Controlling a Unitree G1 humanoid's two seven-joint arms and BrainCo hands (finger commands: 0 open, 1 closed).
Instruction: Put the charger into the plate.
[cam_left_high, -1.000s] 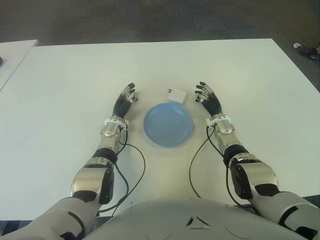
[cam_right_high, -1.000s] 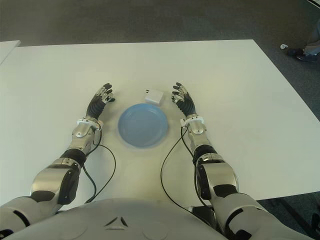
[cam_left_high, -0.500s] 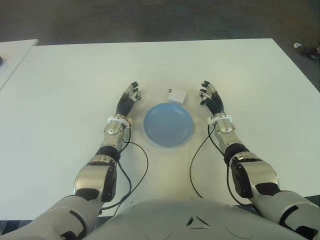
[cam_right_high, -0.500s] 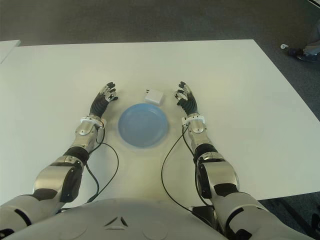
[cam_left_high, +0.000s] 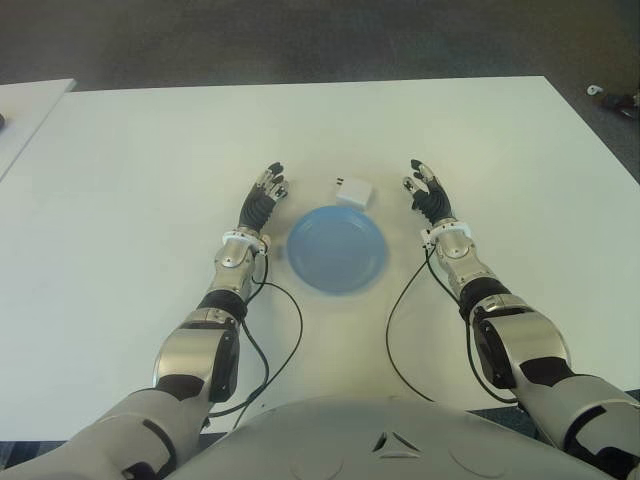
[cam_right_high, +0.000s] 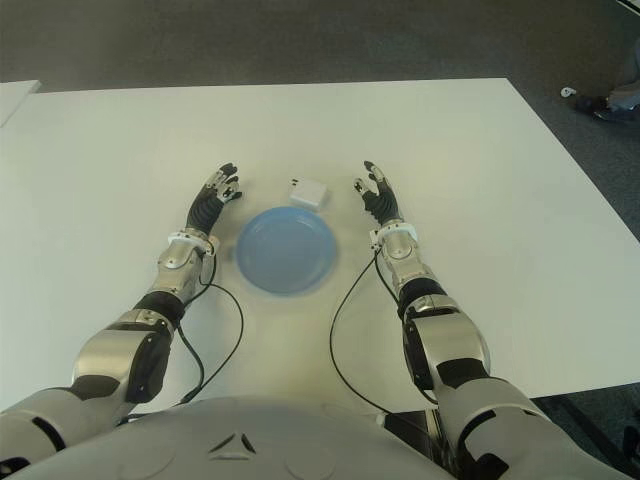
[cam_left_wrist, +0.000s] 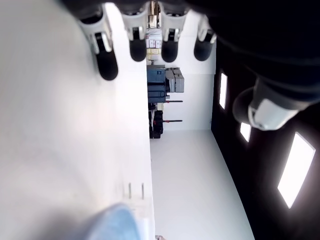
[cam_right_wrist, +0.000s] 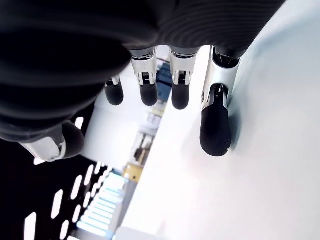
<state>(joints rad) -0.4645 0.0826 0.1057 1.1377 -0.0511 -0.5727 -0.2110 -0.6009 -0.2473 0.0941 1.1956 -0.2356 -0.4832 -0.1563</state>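
White square charger (cam_left_high: 354, 193), prongs left, beside plate (cam_left_high: 337, 249)

Lab or office space — large white table (cam_left_high: 150, 180), grey carpet floor (cam_left_high: 300, 40), ceiling light panels (cam_left_wrist: 295, 170).

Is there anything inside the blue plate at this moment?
No. The blue plate shows only its bare blue surface, nothing covered. The white charger lies on the table just beyond its far rim. The left hand and right hand are open beside the plate.
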